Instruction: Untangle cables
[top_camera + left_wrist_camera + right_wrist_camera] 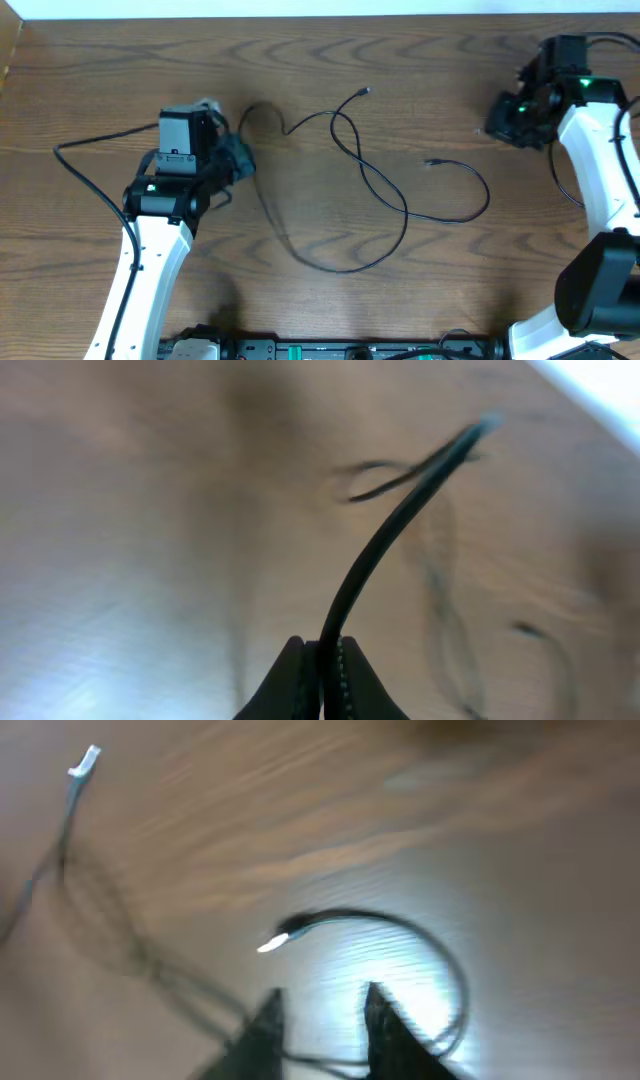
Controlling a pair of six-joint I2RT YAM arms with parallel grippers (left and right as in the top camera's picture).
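My left hand (pixel 322 647) is clenched on a black cable (pixel 367 560) that trails off ahead and rightward. My right hand (pixel 322 995) is open and empty, with a loose plug (pixel 283 934) just ahead of it.

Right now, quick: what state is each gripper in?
Left gripper: closed on a thin black cable.
Right gripper: open, holding nothing.
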